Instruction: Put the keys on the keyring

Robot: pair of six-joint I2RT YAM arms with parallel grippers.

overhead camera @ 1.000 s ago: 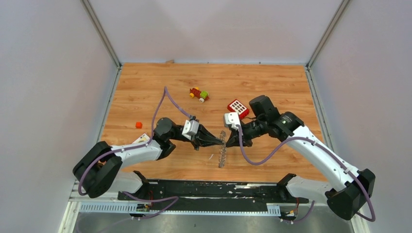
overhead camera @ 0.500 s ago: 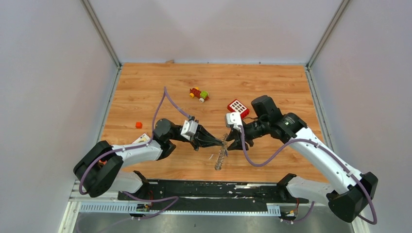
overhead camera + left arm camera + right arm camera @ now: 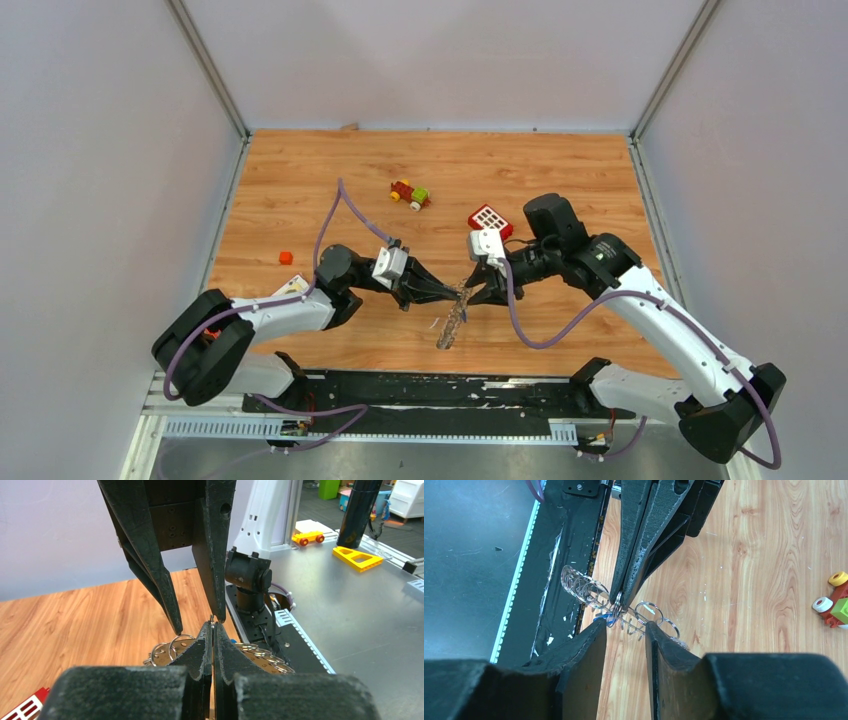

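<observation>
The left gripper (image 3: pixel 453 293) is pinched shut on the upper edge of the keyring (image 3: pixel 449 325). Over the last second the keyring's lower end has swung further left, and a blue-headed piece (image 3: pixel 603 618) sits just beside the pinch. On the keyring's right, the right gripper (image 3: pixel 623 630) has risen a little, its jaws apart astride the ring's wire and gripping nothing. The ring looks steadied for threading, with no key yet in hand.

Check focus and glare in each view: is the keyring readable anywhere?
Top external: evenly lit, sharp, but the keyring is small and edge-on. Left wrist: left gripper up close is slightly soft, keyring mostly hidden. Right wrist: right gripper blurred in foreground, rings crisp, no harsh glare.
</observation>
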